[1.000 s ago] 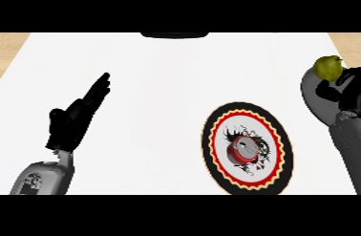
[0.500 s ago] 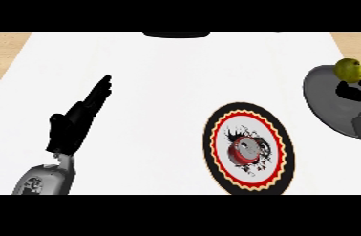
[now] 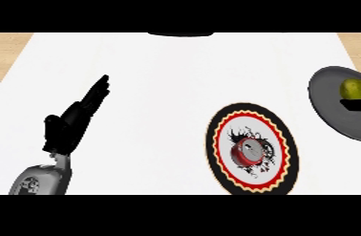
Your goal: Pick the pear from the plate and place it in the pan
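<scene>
A yellow-green pear (image 3: pixel 351 88) lies inside the grey pan (image 3: pixel 328 111) at the right edge of the head view. Just below the pear, a small black piece of my right hand (image 3: pixel 353 103) shows at that edge; the remainder is out of the picture. The round plate (image 3: pixel 251 149), with its black and red patterned rim, sits at centre right with nothing on it. My left hand (image 3: pixel 74 120) rests at the lower left, open with straight fingers pointing up and to the right, well apart from plate and pan.
A dark object (image 3: pixel 180 33) pokes in at the white counter's far edge. Wooden floor shows past the counter's top corners.
My right hand has pulled away to the right, almost out of view, and the pear now sits in the pan. The view has shifted slightly. The left hand has not moved.
</scene>
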Robot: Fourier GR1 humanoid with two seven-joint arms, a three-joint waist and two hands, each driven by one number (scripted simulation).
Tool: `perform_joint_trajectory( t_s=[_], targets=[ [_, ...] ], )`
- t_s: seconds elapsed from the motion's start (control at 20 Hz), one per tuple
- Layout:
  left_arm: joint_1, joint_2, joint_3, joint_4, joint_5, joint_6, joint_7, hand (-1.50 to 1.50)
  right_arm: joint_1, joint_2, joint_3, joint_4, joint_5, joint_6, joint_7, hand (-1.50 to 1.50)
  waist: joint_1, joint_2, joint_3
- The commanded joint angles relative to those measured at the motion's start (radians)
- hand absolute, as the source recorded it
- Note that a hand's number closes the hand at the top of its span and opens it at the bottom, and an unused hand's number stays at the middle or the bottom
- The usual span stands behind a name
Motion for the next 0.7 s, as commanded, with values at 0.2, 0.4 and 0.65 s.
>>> perform_joint_trajectory(
  t_s=[0.2, 0.4, 0.65],
  targets=[
    [-0.016, -0.025, -0.022, 0.007, -0.025, 0.012, -0.002, 0.00, -0.024, -0.013, -0.180, -0.008, -0.191, 0.032, -0.251, -1.50, 0.006, 0.006, 0.004],
    [-0.017, -0.005, 0.017, -0.002, 0.003, 0.005, 0.020, 0.00, 0.018, 0.009, -0.312, -0.060, -0.336, 0.026, -0.423, -1.50, -0.008, 0.000, 0.004],
    [0.003, -0.011, 0.003, -0.026, 0.007, -0.008, 0.033, 0.00, 0.093, -0.028, -0.443, -0.057, -0.493, 0.233, -0.597, -1.50, -0.021, -0.006, 0.003]
  ],
)
